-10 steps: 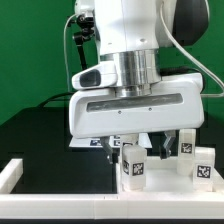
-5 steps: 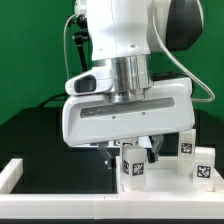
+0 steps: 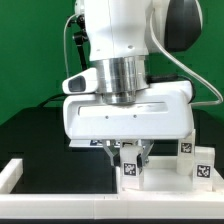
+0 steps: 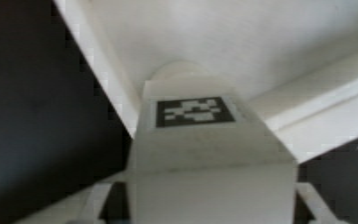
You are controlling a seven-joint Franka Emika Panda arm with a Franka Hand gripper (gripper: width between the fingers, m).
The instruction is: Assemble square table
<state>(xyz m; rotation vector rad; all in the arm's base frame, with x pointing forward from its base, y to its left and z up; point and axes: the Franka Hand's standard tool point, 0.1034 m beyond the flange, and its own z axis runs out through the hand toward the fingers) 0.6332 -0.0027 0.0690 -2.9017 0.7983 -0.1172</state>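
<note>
A short white table leg (image 3: 131, 172) with a black-and-white tag stands by the front rail. My gripper (image 3: 128, 158) has come down over it, one finger on each side. In the wrist view the leg (image 4: 197, 140) fills the middle, tag facing the camera. My gripper (image 4: 206, 205) straddles it. The jaws are closed on it. Two more tagged legs (image 3: 186, 146) (image 3: 203, 166) stand at the exterior view's right. The square slab is partly hidden behind my hand.
The long white rail frame (image 3: 20, 172) runs along the front and the exterior view's left of the black surface. White bands (image 4: 140, 50) cross behind the leg in the wrist view; I cannot tell what they are. A green wall stands behind.
My hand has moved down and toward the exterior view's left, so the fingers now straddle the near leg. The tagged white part seen under the hand earlier still shows.
</note>
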